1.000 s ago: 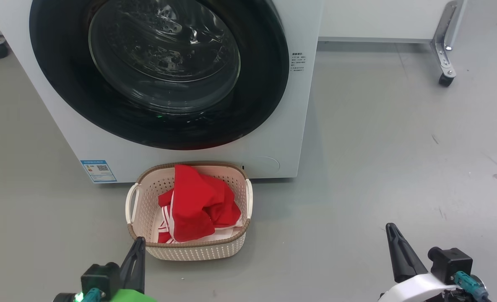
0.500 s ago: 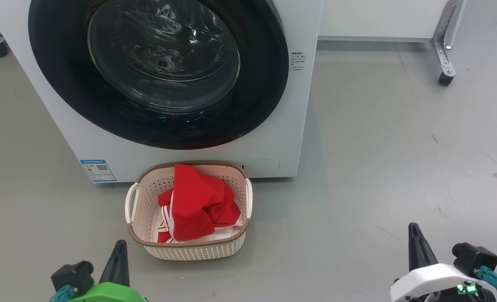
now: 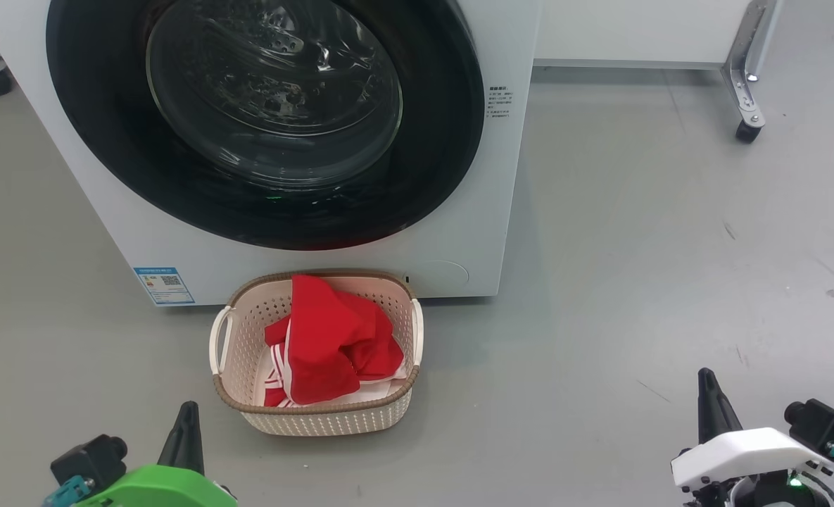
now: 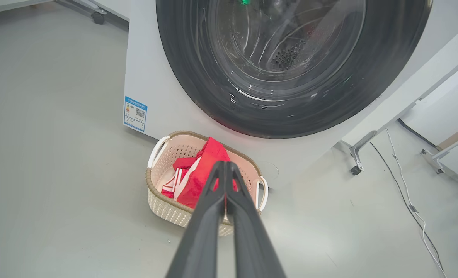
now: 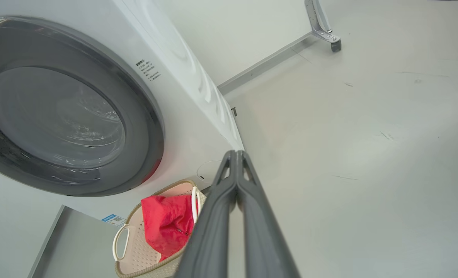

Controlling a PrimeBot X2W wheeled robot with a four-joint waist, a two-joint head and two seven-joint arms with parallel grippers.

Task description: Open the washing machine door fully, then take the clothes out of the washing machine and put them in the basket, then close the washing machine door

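Clothes (image 3: 325, 345) of bright red with white stripes lie heaped in the basket (image 3: 318, 421), a cream perforated tub with a brown rim and white side handles. It stands on the grey floor (image 3: 635, 246) just in front of the washing machine (image 3: 459, 239). The washing machine door (image 3: 265, 105), a glossy black ring round a bulging glass bowl, sits flush against the white front. The steel drum shows dimly through the glass.

A small blue label (image 3: 165, 284) is stuck at the machine's lower left corner, left of the basket. Lines of small print (image 3: 499, 104) run down the panel right of the door.

At the near left, the left pincer (image 3: 186, 431) points toward the machine, its two dark fingers pressed together and holding nothing, apart from the basket's near left corner. Seen from the left wrist, those fingers (image 4: 209, 216) line up with the red clothes in the basket. At the near right, the right pincer (image 3: 709, 401) is likewise pinched tight and empty, well apart from the basket.

Far right, a metal leg (image 3: 743, 84) on a caster (image 3: 746, 132) stands on the floor.
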